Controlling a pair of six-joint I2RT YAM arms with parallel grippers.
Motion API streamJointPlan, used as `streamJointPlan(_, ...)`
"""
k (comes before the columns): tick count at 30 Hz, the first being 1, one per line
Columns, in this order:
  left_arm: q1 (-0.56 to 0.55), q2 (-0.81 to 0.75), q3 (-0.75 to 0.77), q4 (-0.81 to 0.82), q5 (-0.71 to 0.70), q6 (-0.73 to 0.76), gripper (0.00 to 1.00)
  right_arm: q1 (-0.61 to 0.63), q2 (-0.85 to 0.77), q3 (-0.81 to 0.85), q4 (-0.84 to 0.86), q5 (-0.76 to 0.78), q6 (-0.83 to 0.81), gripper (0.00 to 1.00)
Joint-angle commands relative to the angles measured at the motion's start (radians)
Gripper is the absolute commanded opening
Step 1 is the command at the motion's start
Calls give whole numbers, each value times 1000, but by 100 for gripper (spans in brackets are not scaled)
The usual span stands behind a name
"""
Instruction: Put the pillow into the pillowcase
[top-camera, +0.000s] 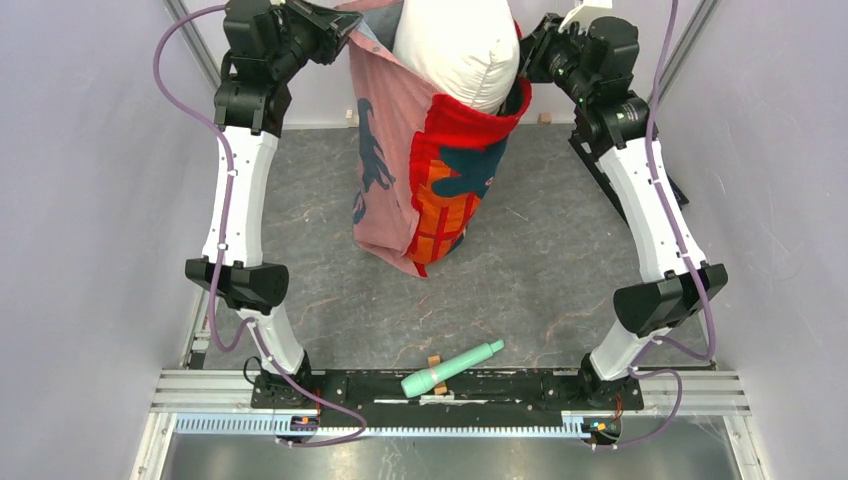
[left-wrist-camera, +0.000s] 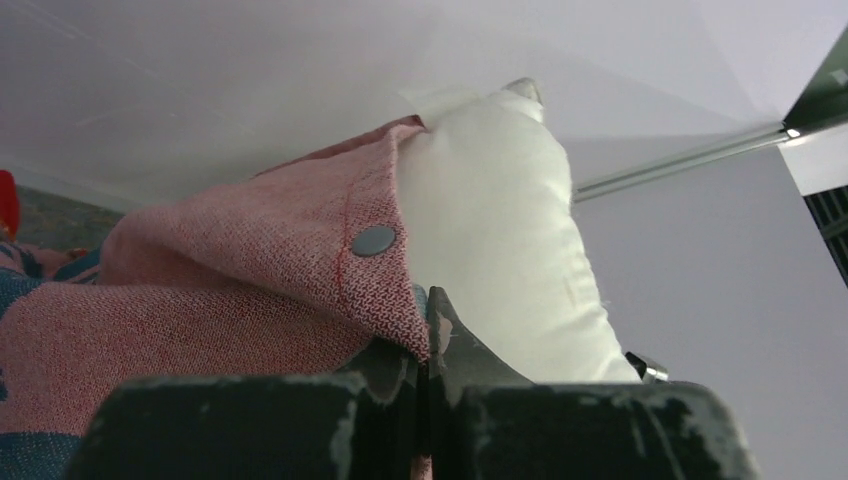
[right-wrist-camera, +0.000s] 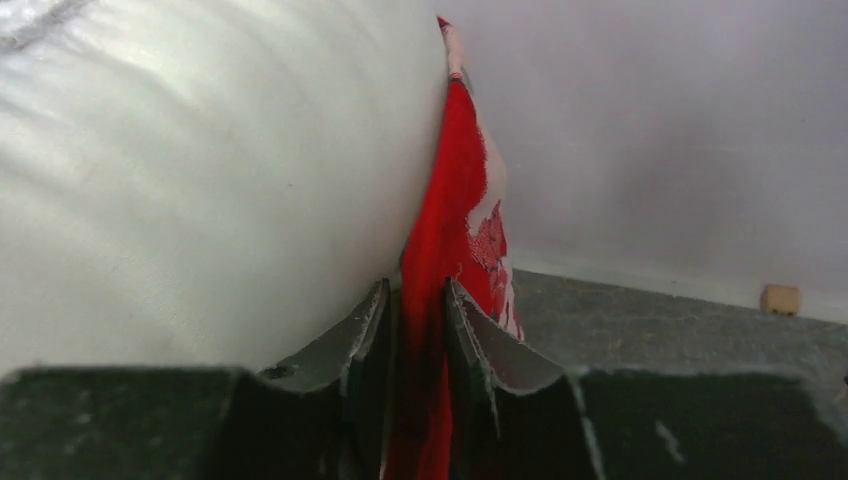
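Observation:
The pillowcase (top-camera: 400, 170) hangs mouth-up between both arms, faded pink side to the left, bright red-orange side to the right. The white pillow (top-camera: 455, 50) stands in its mouth with its top sticking out. My left gripper (top-camera: 345, 30) is shut on the pink rim of the pillowcase (left-wrist-camera: 300, 260), with the pillow (left-wrist-camera: 500, 230) just beyond its tips (left-wrist-camera: 428, 325). My right gripper (top-camera: 522, 60) is slightly open around the red rim of the pillowcase (right-wrist-camera: 445, 230), the fabric between its fingers (right-wrist-camera: 417, 310), with the pillow (right-wrist-camera: 200, 170) pressed against its left side.
A mint-green cylinder (top-camera: 452, 367) lies near the front rail between the arm bases. The grey marbled table (top-camera: 560, 250) is walled in by pale panels left, right and behind. A small tan block (right-wrist-camera: 780, 298) sits at the foot of the far wall.

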Motion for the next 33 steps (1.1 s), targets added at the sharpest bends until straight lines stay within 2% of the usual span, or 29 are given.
streamJointPlan(1,7,-46,0,63,-58,19,3,2,-118,-8,-85,-69,-27,40)
streamJointPlan(3,8,-47,4,57,-67,18,3,2,-167,-49,-97,-84,-31,48)
streamJointPlan(11,13,-43,13,35,-86,20,3,2,-264,-99,-287,-63,-104,64)
streamJointPlan(16,17,-39,13,30,-85,25,3,9,-273,-122,-378,-19,-138,65)
streamJointPlan(20,22,-43,7,30,-80,30,3,14,-253,-135,-349,-16,-118,66)
streamJointPlan(24,22,-45,5,33,-77,26,3,17,-186,-72,-349,15,-66,65)
streamJointPlan(28,21,-45,5,33,-71,26,3,58,-165,-67,-321,25,-31,61)
streamJointPlan(30,21,-46,5,35,-63,30,3,83,-158,-57,-318,28,-27,56)
streamJointPlan(31,20,-46,5,36,-57,31,3,90,-157,-47,-316,25,-21,52)
streamJointPlan(33,20,-48,5,36,-50,40,3,93,-150,11,-318,10,-10,32)
